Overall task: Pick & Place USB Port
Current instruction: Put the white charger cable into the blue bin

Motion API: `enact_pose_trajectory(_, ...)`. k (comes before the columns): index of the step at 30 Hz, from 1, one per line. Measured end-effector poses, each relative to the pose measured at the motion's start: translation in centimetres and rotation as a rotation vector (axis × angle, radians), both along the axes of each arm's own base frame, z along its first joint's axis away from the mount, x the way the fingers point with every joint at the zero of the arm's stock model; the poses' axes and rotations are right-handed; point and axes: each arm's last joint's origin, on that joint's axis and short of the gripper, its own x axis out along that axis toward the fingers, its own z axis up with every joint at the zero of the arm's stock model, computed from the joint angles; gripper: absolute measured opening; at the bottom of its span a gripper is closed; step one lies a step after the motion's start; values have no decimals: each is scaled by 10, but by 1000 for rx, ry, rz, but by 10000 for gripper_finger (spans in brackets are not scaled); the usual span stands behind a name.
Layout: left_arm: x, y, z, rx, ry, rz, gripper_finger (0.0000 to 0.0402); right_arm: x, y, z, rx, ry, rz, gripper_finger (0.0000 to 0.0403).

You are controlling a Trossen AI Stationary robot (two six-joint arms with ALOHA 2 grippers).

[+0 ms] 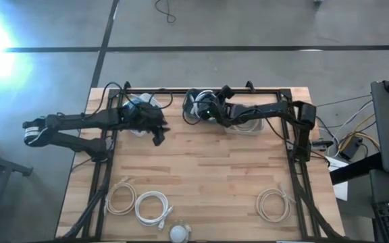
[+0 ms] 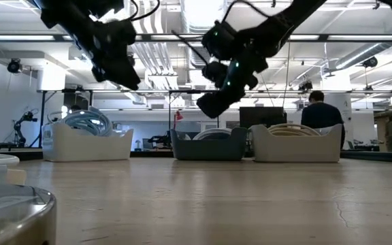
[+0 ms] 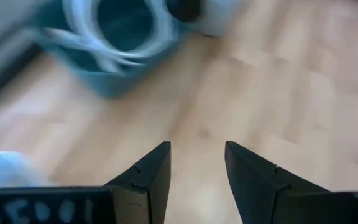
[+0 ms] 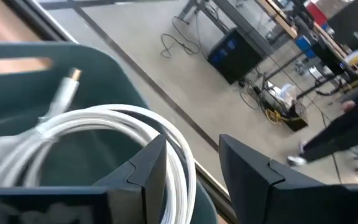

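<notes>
White cable coils point(image 4: 110, 134) already lie in the teal bin point(image 4: 98, 62) at the table's far edge, and the right gripper point(image 4: 191, 168) hangs over it, fingers apart and empty. The left gripper point(image 3: 197, 171), also parted and empty, is above bare wood near the white bin point(image 2: 87, 141). I judge a placing step is finished; next, one arm must reach a coiled cable point(image 1: 151, 206) near the front edge.

The bench point(image 1: 208, 169) is pale wood, butcher-block strips with a smooth, faintly satin finish. The teal bin point(image 4: 55, 68) at its far edge looks like matt moulded plastic; the coiled white cable point(image 4: 104, 134) in it has a smooth, slightly glossy sheath. The white bin point(image 2: 90, 144) at far left seems plastic too, though that is hard to tell. Each hand point(image 3: 194, 180) has matt black, hard-looking fingers.
</notes>
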Motion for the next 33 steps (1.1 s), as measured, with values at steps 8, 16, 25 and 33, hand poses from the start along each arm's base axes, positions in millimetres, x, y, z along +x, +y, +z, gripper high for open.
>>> enact_pose_trajectory(8, 7, -35, -2, -211, -26, -316, 150, -4, 38, 27, 34, 2, 110, 147)
enact_pose_trajectory(16, 9, -96, -27, -270, 108, -523, 138, -10, 72, 47, 277, -76, 393, 139)
enact_pose_trajectory(25, 0, -144, -71, -287, 324, -507, 137, -7, 88, 50, 324, -92, 486, 143)
enact_pose_trajectory(33, 3, -152, -98, -441, 446, -454, 137, -7, 88, 49, 324, -90, 488, 137)
